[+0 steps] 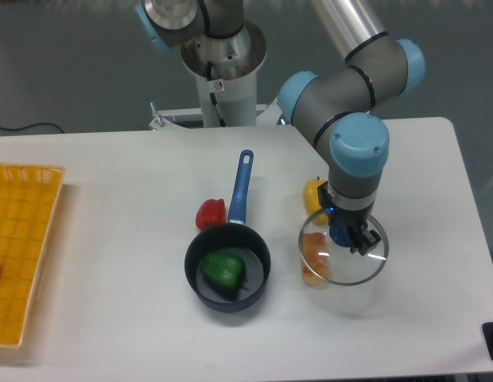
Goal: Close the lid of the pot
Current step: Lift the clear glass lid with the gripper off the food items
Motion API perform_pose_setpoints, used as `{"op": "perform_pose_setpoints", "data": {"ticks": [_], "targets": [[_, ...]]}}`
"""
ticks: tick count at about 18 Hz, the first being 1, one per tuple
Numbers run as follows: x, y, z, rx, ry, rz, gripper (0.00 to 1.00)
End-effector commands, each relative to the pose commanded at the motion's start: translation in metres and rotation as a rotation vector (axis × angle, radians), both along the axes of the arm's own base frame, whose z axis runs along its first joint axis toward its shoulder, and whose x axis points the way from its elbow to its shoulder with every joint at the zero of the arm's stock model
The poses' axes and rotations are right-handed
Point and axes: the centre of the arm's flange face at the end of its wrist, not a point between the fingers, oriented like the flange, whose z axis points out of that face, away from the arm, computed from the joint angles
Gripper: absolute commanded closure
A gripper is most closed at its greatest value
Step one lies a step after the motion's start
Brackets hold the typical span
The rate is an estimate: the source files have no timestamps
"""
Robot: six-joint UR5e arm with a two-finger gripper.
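Observation:
The pot (pixel 227 267), dark and round with a long blue handle (pixel 242 187) pointing away, stands uncovered at the middle of the table. A green pepper (pixel 223 270) lies inside it. The pot lid (pixel 366 267), a clear glass disc with a silver rim, is to the right of the pot, apart from it. My gripper (pixel 350 239) points straight down over the lid's centre. Its fingers are closed around the knob, whose blue shows below them.
A red pepper (pixel 211 213) lies just left of the pot handle. A yellow item (pixel 313 193) sits behind the lid, and an orange item (pixel 314 253) shows through the lid's left side. A yellow basket (pixel 20 247) occupies the table's left edge.

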Motion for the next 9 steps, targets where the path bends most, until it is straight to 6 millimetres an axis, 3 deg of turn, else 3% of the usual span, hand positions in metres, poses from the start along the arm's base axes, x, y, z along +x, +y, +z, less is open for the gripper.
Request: {"op": "perform_pose_setpoints", "data": {"ticks": [5, 9], "targets": [[0.002, -0.001, -0.002, -0.013, -0.024, 0.014, 0.36], [0.011, 0.006, -0.005, -0.024, -0.022, 0.01, 0.38]]}}
